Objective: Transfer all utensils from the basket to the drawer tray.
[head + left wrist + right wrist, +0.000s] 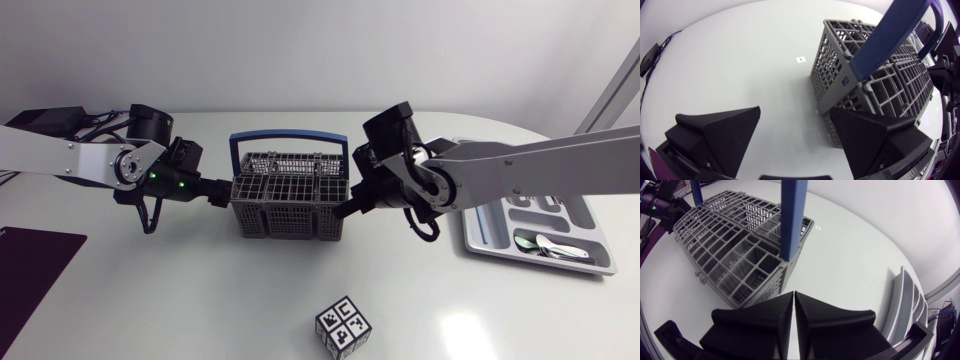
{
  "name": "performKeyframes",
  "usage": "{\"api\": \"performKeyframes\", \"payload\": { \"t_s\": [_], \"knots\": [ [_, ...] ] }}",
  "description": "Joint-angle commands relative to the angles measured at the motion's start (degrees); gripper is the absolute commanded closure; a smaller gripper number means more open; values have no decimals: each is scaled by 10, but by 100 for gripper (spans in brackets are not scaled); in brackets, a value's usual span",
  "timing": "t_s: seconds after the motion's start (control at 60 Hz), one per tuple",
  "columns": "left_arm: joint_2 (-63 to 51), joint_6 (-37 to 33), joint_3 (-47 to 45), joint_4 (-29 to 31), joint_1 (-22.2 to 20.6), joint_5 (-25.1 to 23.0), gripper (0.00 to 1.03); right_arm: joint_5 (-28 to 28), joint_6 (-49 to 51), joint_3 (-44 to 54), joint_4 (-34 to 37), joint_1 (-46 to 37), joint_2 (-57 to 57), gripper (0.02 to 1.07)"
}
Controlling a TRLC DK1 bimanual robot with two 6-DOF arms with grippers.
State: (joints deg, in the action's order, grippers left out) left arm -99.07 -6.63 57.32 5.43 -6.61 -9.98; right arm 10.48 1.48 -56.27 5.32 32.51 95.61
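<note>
Closest to where I stand, a marker cube (pixel 343 327) sits alone near the table's front edge, and a dark mat (pixel 30 270) lies off to the left; neither looks at risk. The trouble spot is the middle of the table. The right gripper (pixel 347 209) has its fingers pressed flat together on nothing, with the tips just beside the basket (pixel 285 222) at its right wall. From the other side the left gripper (pixel 213 192) has its fingers spread wide, and one of them is hard by the basket's lower corner; I cannot tell if it touches. With an arm at each end, any push from one could slide or tip this light mesh basket into the other. The upright blue handle (pixel 290 140) could also snag a finger lifted past it. The compartments I can see look empty, so a blind reach in may just jab the grid. Further right, well apart from all this, the drawer tray (pixel 478 238) holds spoons (pixel 550 245) in its front slot. A wide swing of the right arm could knock it askew.
</note>
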Motion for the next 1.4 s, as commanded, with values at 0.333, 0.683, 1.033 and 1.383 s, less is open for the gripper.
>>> {"api": "performKeyframes", "payload": {
  "t_s": [0.333,0.683,1.033,1.383],
  "knots": [
    [23,7,-29,-1,-16,3,6,-9,-17,0,-15,-8,6,98],
    [79,1,-59,12,-14,8,6,-7,-17,30,-14,-15,-35,96],
    [239,-32,-117,79,30,7,6,-2,18,121,-15,-83,-191,59],
    [399,-58,-172,155,48,7,6,9,70,192,-9,-155,-350,14]
  ]
}}
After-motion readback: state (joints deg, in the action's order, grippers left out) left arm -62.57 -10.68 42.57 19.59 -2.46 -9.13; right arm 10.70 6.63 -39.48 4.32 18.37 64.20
